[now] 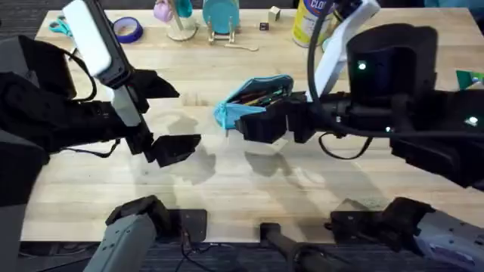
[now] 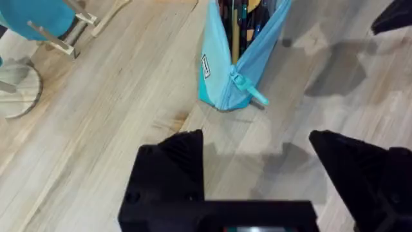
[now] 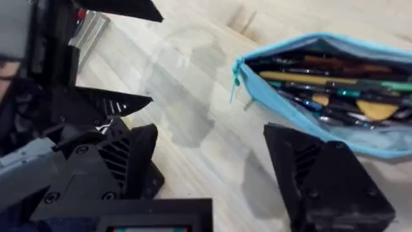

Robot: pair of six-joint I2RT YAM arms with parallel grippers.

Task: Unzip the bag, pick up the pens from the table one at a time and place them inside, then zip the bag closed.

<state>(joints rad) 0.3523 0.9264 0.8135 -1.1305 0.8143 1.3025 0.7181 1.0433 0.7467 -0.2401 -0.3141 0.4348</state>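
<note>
Two open, empty claws, left (image 1: 162, 113) and right (image 3: 212, 161), beside unzipped pen-filled bag (image 1: 253, 97)

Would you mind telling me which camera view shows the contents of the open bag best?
The right wrist view: the bag gapes toward it, showing many pens lengthwise. The left wrist view shows the bag's zipper end and few pen tips. Overhead, the right arm partly hides it.

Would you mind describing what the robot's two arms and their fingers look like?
Both arms are black with white casing sections and loose black cables. The left gripper and right gripper have chunky, angular black fingers with bolted, ribbed bases. A green indicator light glows on the right arm.
</note>
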